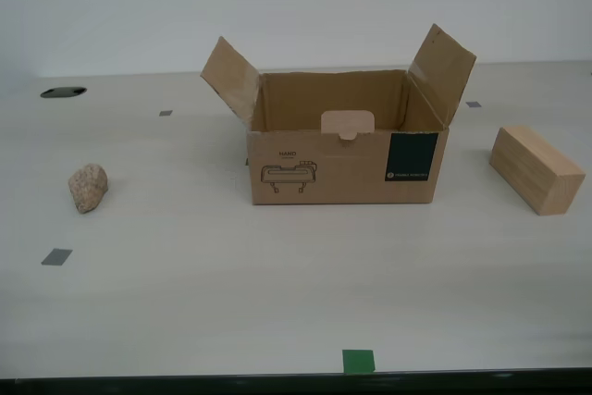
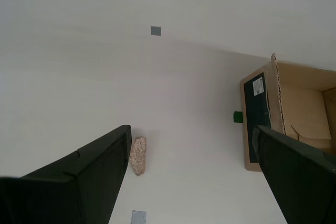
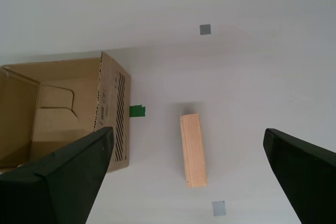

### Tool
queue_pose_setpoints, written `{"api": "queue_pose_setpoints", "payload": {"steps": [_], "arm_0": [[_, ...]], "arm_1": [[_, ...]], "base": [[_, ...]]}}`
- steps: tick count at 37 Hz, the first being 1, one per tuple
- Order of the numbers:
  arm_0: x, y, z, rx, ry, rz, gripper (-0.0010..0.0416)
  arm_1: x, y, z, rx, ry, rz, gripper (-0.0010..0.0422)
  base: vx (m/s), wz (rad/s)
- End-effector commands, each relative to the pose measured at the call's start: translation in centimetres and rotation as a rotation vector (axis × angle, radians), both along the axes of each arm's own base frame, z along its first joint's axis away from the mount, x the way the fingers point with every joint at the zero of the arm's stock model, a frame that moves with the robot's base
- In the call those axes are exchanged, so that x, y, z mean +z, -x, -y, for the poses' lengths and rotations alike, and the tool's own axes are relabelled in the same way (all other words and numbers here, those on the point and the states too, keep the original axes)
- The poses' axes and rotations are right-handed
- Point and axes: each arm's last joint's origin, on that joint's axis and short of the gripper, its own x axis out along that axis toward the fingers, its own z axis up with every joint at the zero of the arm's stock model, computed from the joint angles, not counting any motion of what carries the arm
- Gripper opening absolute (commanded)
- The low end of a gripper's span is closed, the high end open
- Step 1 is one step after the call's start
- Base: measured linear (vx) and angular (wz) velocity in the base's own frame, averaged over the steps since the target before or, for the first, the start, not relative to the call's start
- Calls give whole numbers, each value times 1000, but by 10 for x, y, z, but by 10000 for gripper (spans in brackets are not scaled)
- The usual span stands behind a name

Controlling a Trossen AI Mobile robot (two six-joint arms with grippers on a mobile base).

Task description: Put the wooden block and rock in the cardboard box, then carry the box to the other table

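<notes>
Start of loading: both items outside the box.
Exterior view, left to right: rock (image 1: pixel 88 187), open cardboard box (image 1: pixel 347 166), wooden block (image 1: pixel 536 169), all well apart on the table (image 1: pixel 231 302). My first gripper (image 3: pixel 189 174) and second gripper (image 2: pixel 191 169) hang released, empty. Next: descend, grasp.

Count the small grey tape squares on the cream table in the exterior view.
4. One grey tape square lies near the rock, one behind the rock, one behind the wooden block, one peeks beside the brown cardboard box, which may hide others.
</notes>
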Motion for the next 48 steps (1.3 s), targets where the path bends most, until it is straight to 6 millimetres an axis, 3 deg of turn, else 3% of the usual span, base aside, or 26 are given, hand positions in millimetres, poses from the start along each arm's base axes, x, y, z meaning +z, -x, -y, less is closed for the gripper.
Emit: {"api": "queue_pose_setpoints", "payload": {"steps": [1, 17, 24, 48], "arm_0": [[0, 0, 0, -5, 12, 3, 397], [0, 0, 0, -53, -24, -4, 399], [0, 0, 0, -64, -31, -6, 401], [1, -1, 0, -64, -32, -1, 399]], "arm_1": [[0, 0, 0, -1, 4, 1, 314], [0, -1, 0, 0, -11, 10, 314], [0, -1, -3, 34, -111, 12, 314], [1, -1, -3, 34, -111, 23, 314]], "base": [[0, 0], [0, 0], [0, 0], [0, 0]]}}
